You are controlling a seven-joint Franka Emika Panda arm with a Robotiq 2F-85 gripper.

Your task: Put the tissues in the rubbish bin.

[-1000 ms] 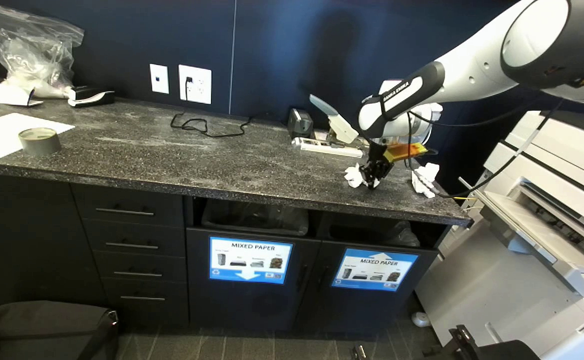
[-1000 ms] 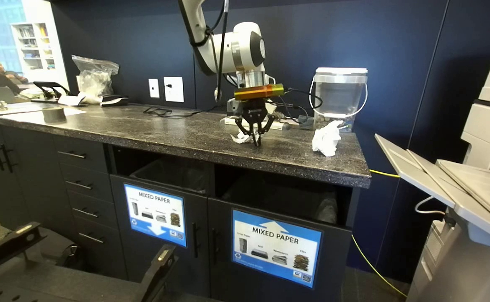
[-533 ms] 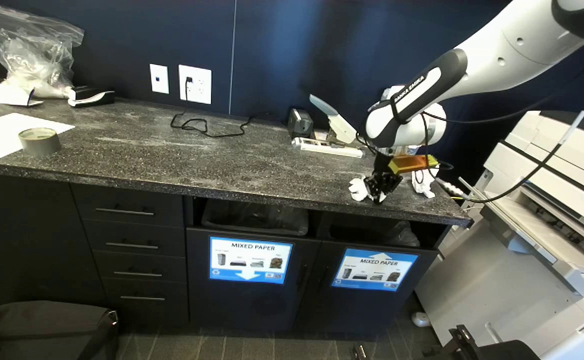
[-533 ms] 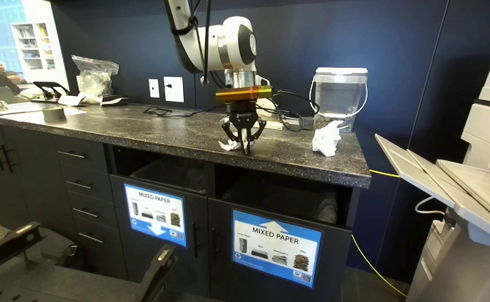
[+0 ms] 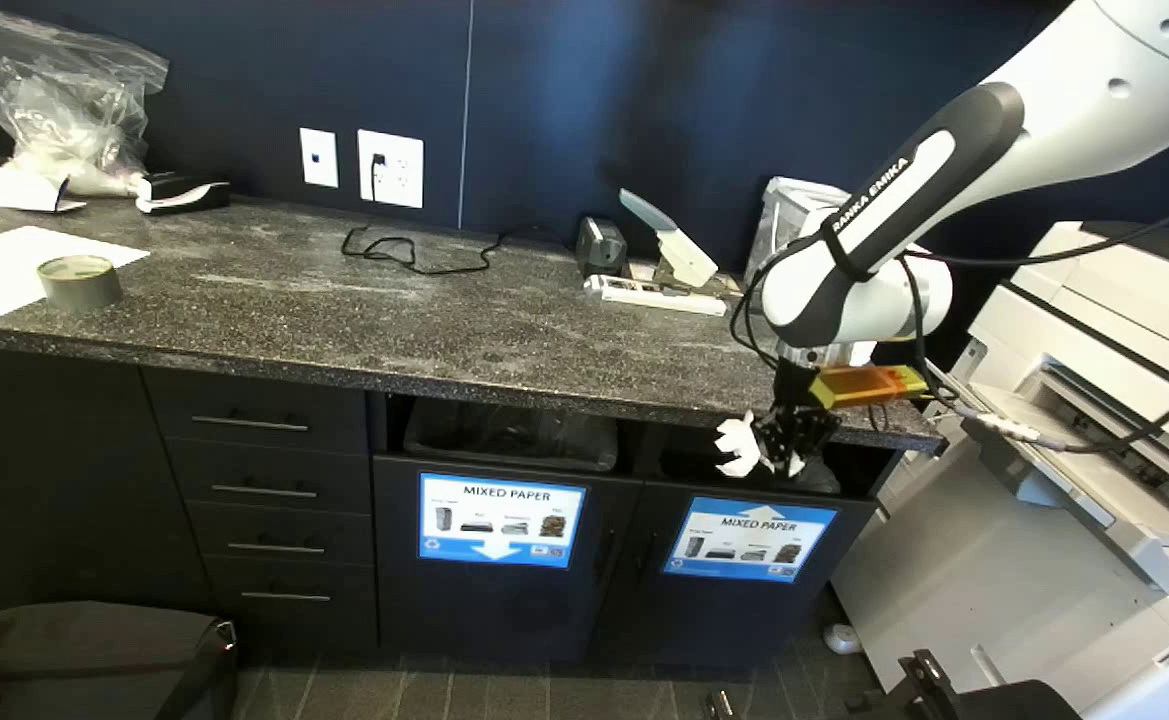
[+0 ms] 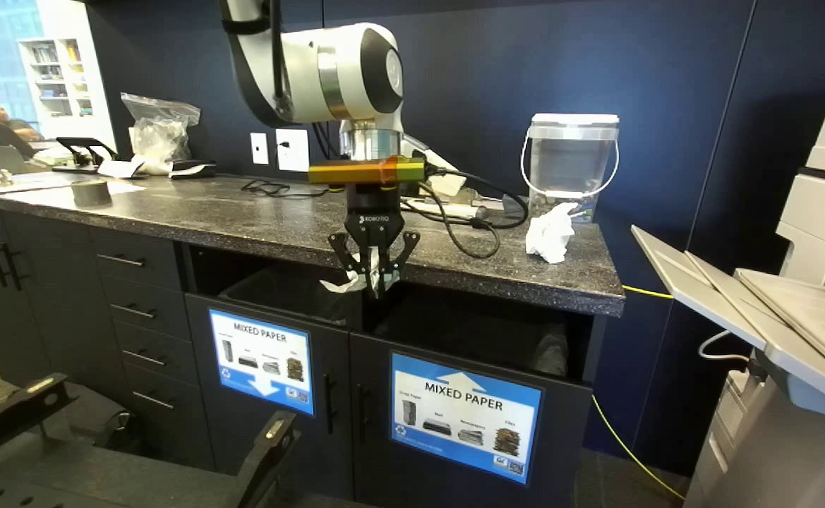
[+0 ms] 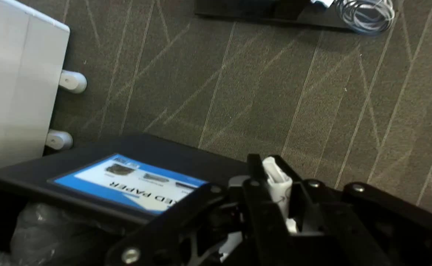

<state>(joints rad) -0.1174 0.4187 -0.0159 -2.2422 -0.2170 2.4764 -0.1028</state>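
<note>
The hand [image 6: 375, 291] is clamped on a crumpled tissue [image 6: 345, 284], with a loose flap projecting to the left. Both hang just beyond the near edge of the surface [image 6: 271, 219]. A second tissue [image 6: 550, 233] rests at the right end of that surface, on the near side of the bucket [image 6: 571, 166].

Step in hand, as judged: deposit the crumpled tissue in the rubbish bin [image 6: 468, 364], taken to be the right compartment. The left compartment [image 5: 489, 620] carries a similar label [image 5: 501, 520]; confirm the target.

1. Shift right until the load faces the middle of the bin's mouth.
2. Lower and advance toward the far side, below the surface's edge and above the bin's front lip. Avoid striking the hand on either.
3. In the wrist view, verify that the plastic liner [image 7: 49, 232], not the floor [image 7: 238, 103], lies beneath the load.
4. Spread the hand fully; thin paper may cling. Retract only after the drop.
</note>
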